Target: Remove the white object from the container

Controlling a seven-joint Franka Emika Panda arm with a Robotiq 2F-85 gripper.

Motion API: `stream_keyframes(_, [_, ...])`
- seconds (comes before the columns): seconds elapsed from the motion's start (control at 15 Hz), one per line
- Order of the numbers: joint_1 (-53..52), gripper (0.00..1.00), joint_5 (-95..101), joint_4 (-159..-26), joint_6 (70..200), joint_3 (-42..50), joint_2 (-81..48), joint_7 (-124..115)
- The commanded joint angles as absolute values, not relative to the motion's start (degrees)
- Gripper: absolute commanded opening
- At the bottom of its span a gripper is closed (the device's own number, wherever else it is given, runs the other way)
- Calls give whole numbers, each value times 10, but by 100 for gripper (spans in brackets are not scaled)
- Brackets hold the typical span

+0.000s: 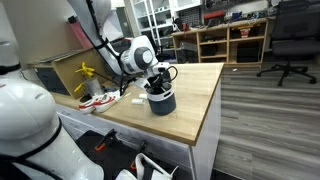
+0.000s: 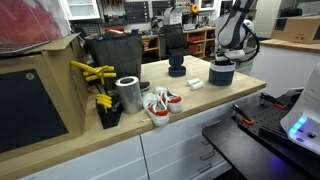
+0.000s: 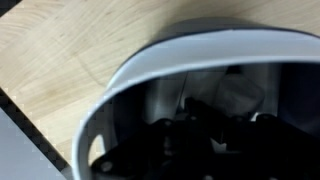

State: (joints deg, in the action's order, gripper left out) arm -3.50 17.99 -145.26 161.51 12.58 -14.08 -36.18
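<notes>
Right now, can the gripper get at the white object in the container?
Probably yes: the gripper is down inside the open-topped container, nothing covering it. Whether its shut jaws hold the white object is too blurred to tell.

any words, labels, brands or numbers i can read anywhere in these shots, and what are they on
No text can be read in any view.
On the tub: no label shows, and the wrist view of it is blurred.
On the white-and-red shoes: any print is too small to read.
On the metal can: no lettering can be made out.
On the shelves at the back: everything is too small and blurred.
</notes>
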Motion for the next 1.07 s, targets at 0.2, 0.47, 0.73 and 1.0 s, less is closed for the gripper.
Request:
stream_keyframes(0.2, [-13,1,61,-1437,1533,89,-69,-249])
stream_keyframes(0.47, [-1,1,21,-1400,1410,68,-6,-188])
stream_keyframes(0.73, [6,1,33,-1377,1348,52,29,-182])
stream_keyframes(1.0, [19,1,82,-1387,1354,46,19,-205])
